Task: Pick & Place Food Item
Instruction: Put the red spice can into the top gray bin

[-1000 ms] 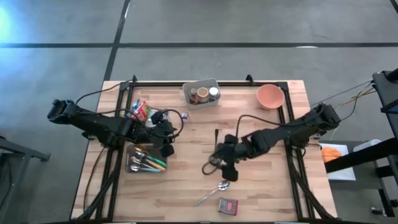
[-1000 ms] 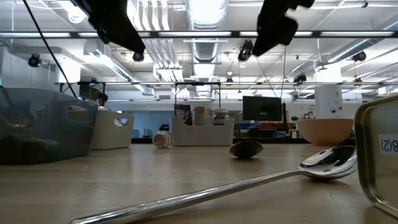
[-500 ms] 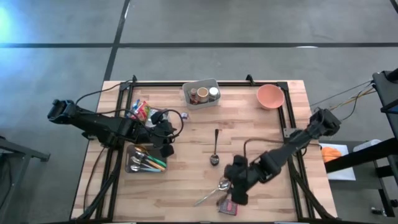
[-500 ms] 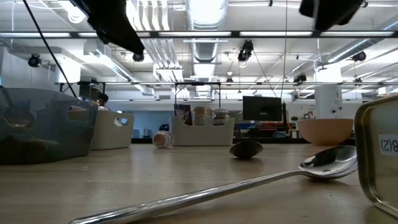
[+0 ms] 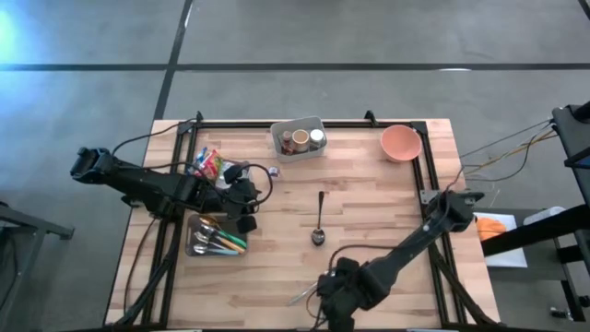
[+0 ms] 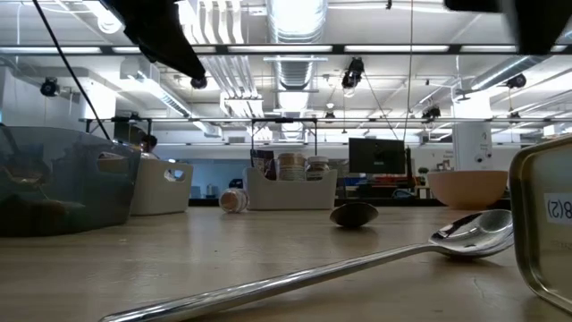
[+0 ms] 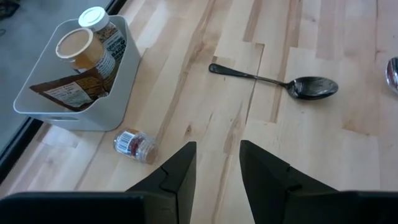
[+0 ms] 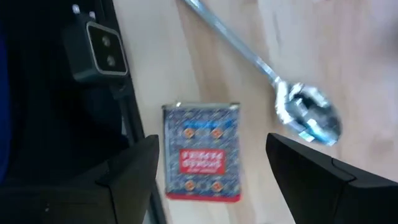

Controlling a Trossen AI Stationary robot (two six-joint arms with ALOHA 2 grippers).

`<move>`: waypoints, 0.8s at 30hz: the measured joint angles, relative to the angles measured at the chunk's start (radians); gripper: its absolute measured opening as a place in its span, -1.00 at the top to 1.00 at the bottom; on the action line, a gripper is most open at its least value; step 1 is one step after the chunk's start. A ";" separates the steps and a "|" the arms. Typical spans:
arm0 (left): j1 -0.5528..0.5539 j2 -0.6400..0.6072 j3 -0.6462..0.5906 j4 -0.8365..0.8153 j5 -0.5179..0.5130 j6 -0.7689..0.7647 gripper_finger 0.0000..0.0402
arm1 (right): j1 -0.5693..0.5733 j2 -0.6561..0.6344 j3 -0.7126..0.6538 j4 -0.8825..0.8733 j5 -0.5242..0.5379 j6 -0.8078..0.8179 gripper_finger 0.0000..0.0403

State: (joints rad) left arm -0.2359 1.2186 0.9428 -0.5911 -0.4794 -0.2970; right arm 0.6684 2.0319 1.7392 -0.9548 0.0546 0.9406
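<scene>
The food item is a flat tin (image 8: 202,152) with a blue and red label, lying flat on the wood near the table's near edge; the low view shows its edge (image 6: 545,224). My right gripper (image 8: 214,180) hangs above it, pointing steeply down, open, one finger on either side of the tin and clear of it. In the high view that gripper (image 5: 334,300) hides the tin. My left gripper (image 7: 217,177) is open and holds nothing; it hovers at the table's left (image 5: 244,207).
A silver spoon (image 8: 305,118) lies just beside the tin. A dark spoon (image 5: 318,221) lies mid-table. A white bin (image 5: 298,138) of food jars stands at the far edge, a small jar (image 7: 134,144) on its side near it. Pink bowl (image 5: 401,143) far right; cutlery tray (image 5: 214,238) left.
My right gripper has swung from above the dark spoon toward the table's near edge, sinking a little and turning, and now stands over the tin. Its fingers have stayed open. Nothing on the table has moved.
</scene>
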 joint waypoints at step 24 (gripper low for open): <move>0.000 0.000 0.000 -0.012 0.000 0.071 0.37 | 0.021 0.189 0.315 -0.242 0.005 0.040 -0.45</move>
State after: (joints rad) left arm -0.2363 1.2186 0.9428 -0.6029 -0.4789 -0.2264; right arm 0.6895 2.2208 2.0544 -1.1969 0.0600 0.9810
